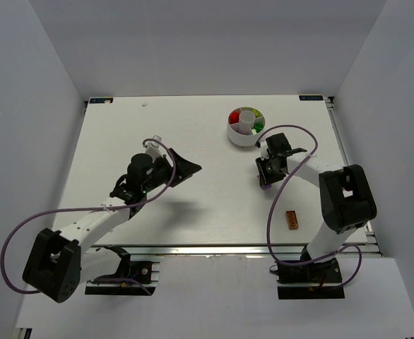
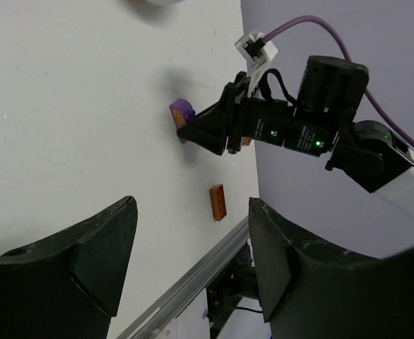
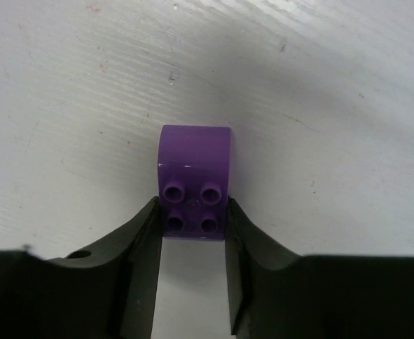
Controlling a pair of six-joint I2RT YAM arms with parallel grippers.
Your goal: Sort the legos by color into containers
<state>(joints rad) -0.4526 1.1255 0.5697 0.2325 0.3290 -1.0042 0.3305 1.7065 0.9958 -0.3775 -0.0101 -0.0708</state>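
A white table point(image 1: 157, 127) with a faint wood grain sits boxed in by plain pale walls point(image 1: 44, 70). A purple lego point(image 3: 194, 180), rounded on its far side and showing 4 studs, lies right of the table's centre. The right gripper point(image 3: 193, 215) has it pinched, its 2 black fingers point(image 3: 140, 244) pressing the stud end from both sides with no gap showing. Whether the brick rests on the table or hangs just above it cannot be told.

Just beyond that gripper, towards the far edge, stands the round white dish point(image 1: 241, 140). Bricks show in its wedges: red point(image 1: 235, 116) on the left, yellow-green point(image 1: 248, 111) at the back and green point(image 1: 258, 126) on the right, all around a small centre well point(image 1: 244, 121).

1 orange lego point(image 1: 292, 220) lies flat on the table, well apart from the dish, near the front edge beside the right arm's base.

The left gripper point(image 2: 193, 247) hovers over the middle of the table, well left of the purple brick and pointing towards it. Its jaws are spread wide with nothing between them.
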